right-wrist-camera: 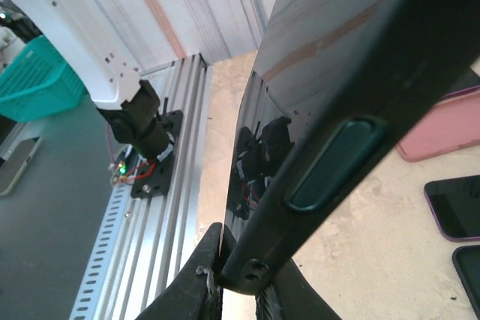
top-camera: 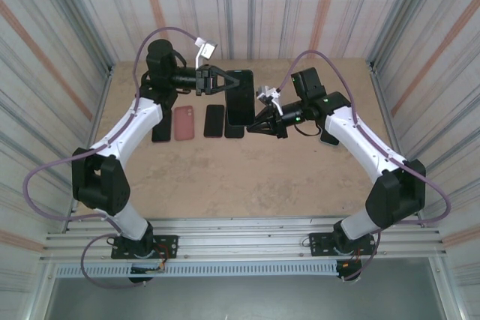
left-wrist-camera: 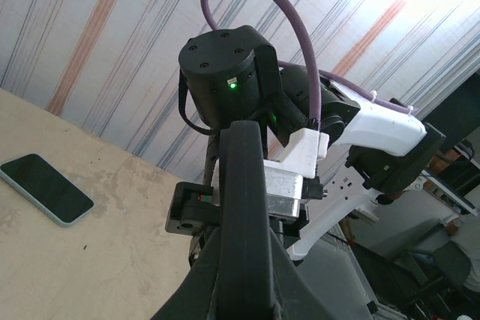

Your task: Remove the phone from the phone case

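Black slab-shaped phone (top-camera: 240, 97) in its dark matte case (right-wrist-camera: 352, 88), held above the table between both grippers.
The left gripper (top-camera: 224, 80) is clamped on the case's left edge near its far end; the right gripper (top-camera: 256, 121) pinches its near right corner. The long axis runs far to near, glossy screen up. An oval side button (right-wrist-camera: 330, 162) shows on the case's edge. Beneath, a pink-cased phone (top-camera: 184, 123) lies flat on the tan table (top-camera: 225, 177).

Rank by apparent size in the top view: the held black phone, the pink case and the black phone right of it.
1. Held black phone, lifted nearer the camera.
2. Pink case and black phone: about alike.
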